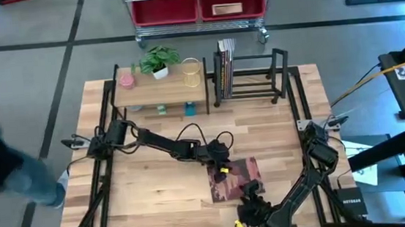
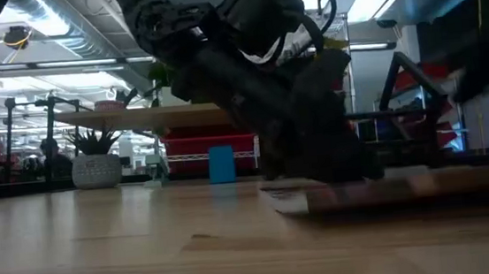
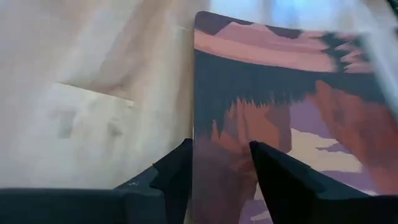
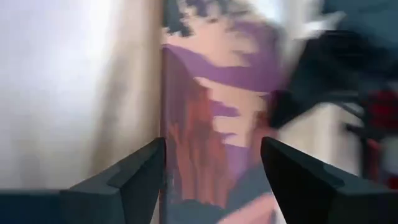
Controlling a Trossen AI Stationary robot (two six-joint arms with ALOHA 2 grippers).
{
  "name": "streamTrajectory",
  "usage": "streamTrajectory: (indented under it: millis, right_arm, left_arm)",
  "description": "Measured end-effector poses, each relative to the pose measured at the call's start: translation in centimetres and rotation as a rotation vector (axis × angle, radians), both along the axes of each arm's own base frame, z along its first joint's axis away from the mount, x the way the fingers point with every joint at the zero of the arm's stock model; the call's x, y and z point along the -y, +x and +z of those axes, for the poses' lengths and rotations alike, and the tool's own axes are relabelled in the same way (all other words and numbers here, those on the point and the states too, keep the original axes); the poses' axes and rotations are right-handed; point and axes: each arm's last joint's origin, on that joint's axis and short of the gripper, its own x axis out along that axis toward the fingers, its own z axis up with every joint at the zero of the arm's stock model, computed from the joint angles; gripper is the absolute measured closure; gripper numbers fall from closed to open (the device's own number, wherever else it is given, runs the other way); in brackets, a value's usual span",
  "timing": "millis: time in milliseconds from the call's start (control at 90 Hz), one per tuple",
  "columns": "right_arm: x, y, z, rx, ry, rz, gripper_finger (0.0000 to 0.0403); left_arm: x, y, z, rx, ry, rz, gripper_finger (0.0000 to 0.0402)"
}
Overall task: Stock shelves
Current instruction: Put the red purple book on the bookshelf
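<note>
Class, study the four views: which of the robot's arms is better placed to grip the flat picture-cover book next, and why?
Probably the left. The left gripper already straddles the edge of the flat canyon-picture book, fingers open either side. The right gripper hovers open over the book's near end.

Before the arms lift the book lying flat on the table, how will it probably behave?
The book looks thin and flat, so it may flex if lifted by one edge. Its glossy-looking cover could slide on the smooth table. The left gripper and right gripper sit at opposite edges, which should steady it.
</note>
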Motion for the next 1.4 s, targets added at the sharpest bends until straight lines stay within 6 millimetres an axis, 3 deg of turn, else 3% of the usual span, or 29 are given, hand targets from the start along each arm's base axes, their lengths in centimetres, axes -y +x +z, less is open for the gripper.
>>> streamTrajectory:
  millis: [300, 578, 878, 1133, 1400]
  right_arm:
    - [-0.1, -0.1, -1.3, -0.123, 0.040, 0.161, 0.0155]
    - [0.8, -0.1, -3.5, 0.048, -0.120, 0.100, 0.0155]
    - [1.1, -0.1, -3.3, 0.126, -0.167, 0.046, 0.0159]
    - [1.5, 0.6, -1.6, 0.138, -0.258, 0.011, 0.0212]
    - [1.3, 0.3, -1.5, 0.105, -0.222, 0.002, 0.0252]
  left_arm:
    - [0.2, -0.1, 0.0, -0.002, -0.008, -0.013, 0.0249]
    - [0.2, 0.0, -0.4, -0.004, -0.006, -0.011, 0.0249]
    - [0.2, -0.2, -1.1, 0.000, -0.011, 0.003, 0.0249]
    - [0.5, -0.2, -1.0, 0.006, -0.032, -0.012, 0.0249]
    - [0.7, -0.2, -1.0, 0.028, -0.063, -0.051, 0.0249]
